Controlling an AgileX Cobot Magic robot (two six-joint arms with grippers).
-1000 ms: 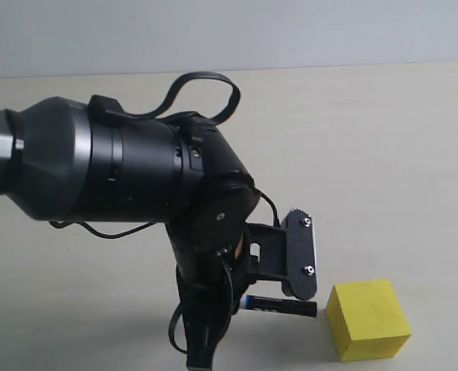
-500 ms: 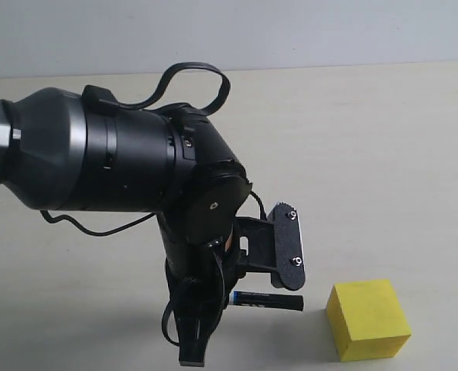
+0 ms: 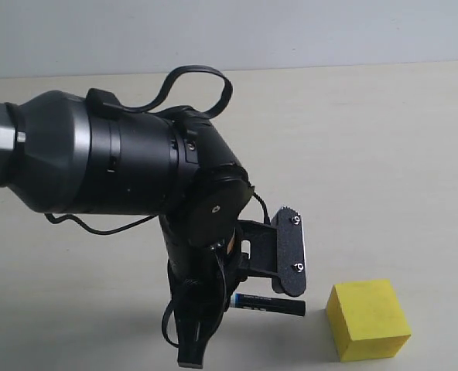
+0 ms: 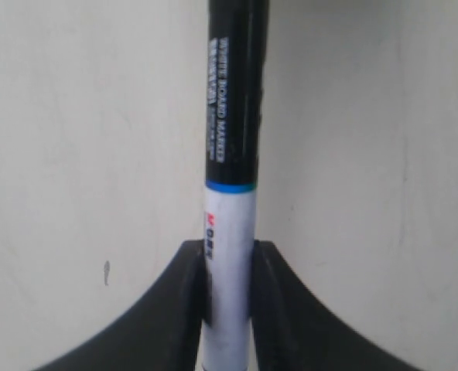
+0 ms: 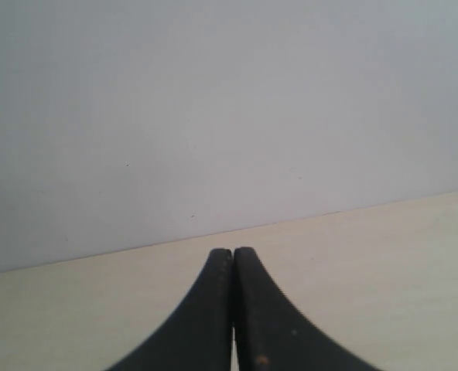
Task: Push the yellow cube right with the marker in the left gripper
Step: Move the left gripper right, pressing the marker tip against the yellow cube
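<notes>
My left gripper (image 3: 241, 301) hangs low over the table at the end of the bulky black arm, shut on the marker (image 3: 269, 304). The marker lies level with its black end pointing right. A small gap separates that end from the yellow cube (image 3: 367, 319), which rests on the table near the front right. In the left wrist view the black fingers (image 4: 189, 297) clamp the marker's white barrel (image 4: 230, 224), and the black printed part runs on ahead of the left gripper (image 4: 229, 267). The cube is out of that view. My right gripper (image 5: 233, 256) is shut and holds nothing.
The beige table (image 3: 384, 154) stretches behind and to the right of the cube, up to a pale wall (image 3: 291, 31). The left arm's black cables (image 3: 202, 77) loop above its wrist. The right arm is not seen in the exterior view.
The left gripper and marker drew back to the left, so the gap between the marker's end and the cube widened. The cube has not moved.
</notes>
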